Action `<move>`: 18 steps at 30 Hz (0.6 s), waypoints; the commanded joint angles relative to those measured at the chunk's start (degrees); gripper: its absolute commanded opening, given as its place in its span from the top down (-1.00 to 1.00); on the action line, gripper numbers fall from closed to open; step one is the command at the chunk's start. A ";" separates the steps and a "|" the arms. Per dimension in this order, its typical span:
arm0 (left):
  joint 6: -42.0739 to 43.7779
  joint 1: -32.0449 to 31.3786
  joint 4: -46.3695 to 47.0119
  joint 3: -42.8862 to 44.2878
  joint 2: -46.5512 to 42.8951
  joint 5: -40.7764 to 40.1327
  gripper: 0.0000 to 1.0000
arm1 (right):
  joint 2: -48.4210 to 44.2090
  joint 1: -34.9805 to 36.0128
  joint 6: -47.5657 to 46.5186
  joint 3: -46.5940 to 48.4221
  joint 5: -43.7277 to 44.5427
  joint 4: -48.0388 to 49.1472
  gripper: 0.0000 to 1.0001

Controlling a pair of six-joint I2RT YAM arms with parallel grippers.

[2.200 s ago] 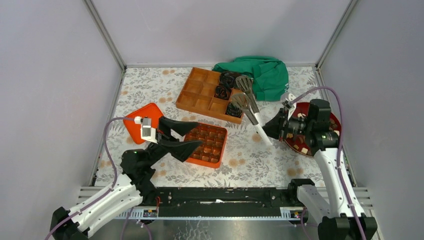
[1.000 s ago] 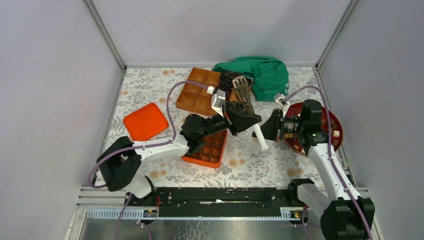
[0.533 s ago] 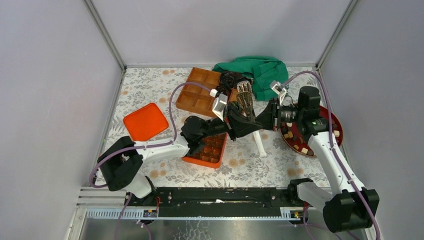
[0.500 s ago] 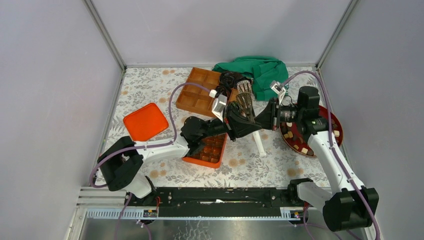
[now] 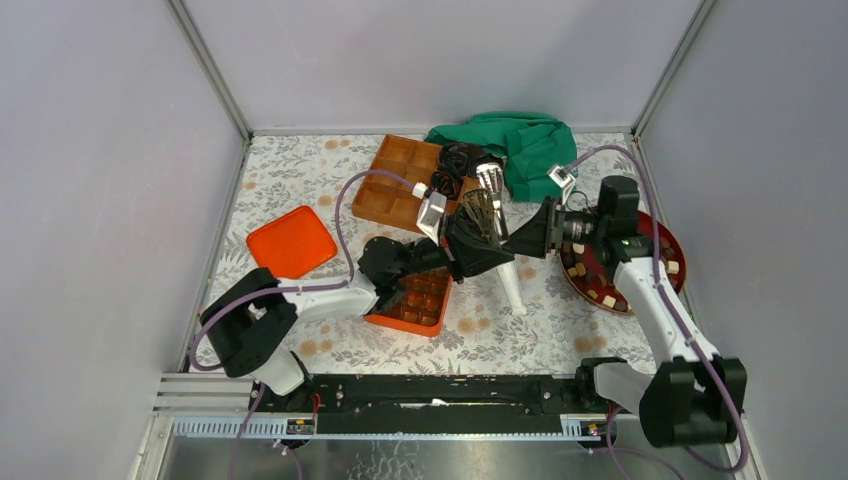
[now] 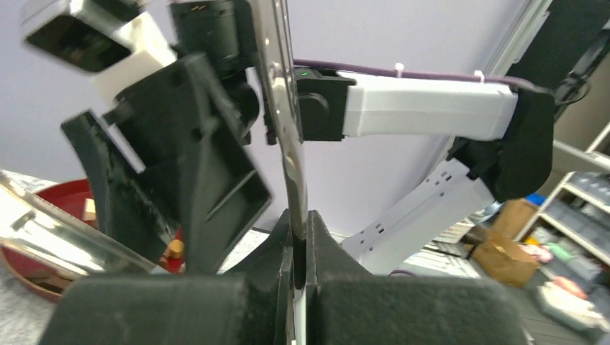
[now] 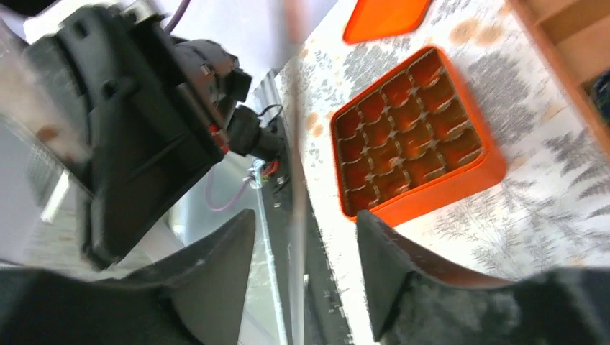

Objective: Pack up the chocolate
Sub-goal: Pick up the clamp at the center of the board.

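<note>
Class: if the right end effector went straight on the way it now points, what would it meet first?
It would first meet the tongs, whose metal arm stands between its open fingers; just behind, the left end effector clamped on them. Depth is uncertain.

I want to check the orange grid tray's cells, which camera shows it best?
Right wrist: the orange grid tray sits close, nearly whole, cells visible. Top external shows it small, partly under the left arm. Left wrist misses it.
</note>
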 commanded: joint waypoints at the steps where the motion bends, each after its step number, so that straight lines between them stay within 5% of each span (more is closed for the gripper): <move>1: -10.02 1.82 10.41 3.18 2.84 4.47 1.00 | -8.53 -1.29 -8.48 1.54 3.19 -4.44 -0.38; 6: -5.66 3.49 5.57 -1.01 -1.91 -0.30 1.00 | -14.71 -2.80 -25.82 8.36 9.88 -21.36 -0.97; 11: -4.60 4.16 7.32 -3.64 -4.40 -5.45 1.00 | -18.41 -1.93 -22.47 0.56 -2.30 -12.32 -0.99; 18: -1.51 1.23 3.63 -1.09 -5.47 -12.04 1.00 | -18.21 2.50 -22.59 -2.29 4.62 -11.64 -0.99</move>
